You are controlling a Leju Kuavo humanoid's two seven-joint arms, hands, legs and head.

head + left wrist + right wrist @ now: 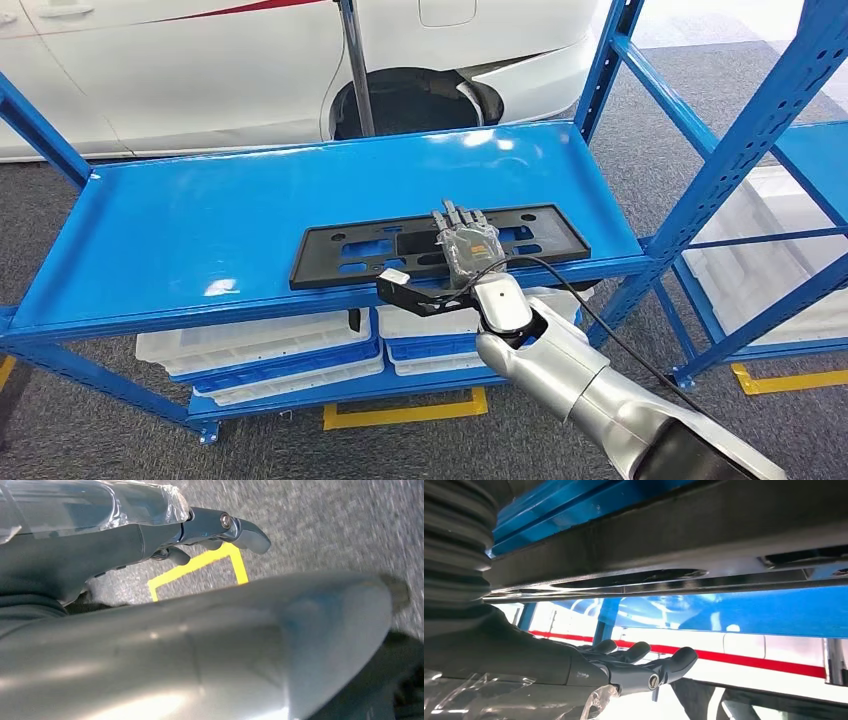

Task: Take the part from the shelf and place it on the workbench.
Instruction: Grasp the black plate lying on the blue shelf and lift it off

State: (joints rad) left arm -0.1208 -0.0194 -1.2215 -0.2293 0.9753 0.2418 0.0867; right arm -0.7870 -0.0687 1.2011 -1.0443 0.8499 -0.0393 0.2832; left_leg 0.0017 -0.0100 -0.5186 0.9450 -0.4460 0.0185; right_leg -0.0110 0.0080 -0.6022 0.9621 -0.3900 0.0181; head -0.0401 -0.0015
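Blue shelf (200, 220) carries a flat black part (350, 255), long axis left to right. Right hand (465, 240) hovers above it, fingers (460, 215) extended, gripping nothing. White bins (260, 350) sit stacked below.

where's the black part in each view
head view: the black part lies flat on the blue shelf, right hand over it.
right wrist view: the dark band beside the hand's fingers.
left wrist view: not in it.
shared landmark: the blue shelf, in the head and right wrist views.
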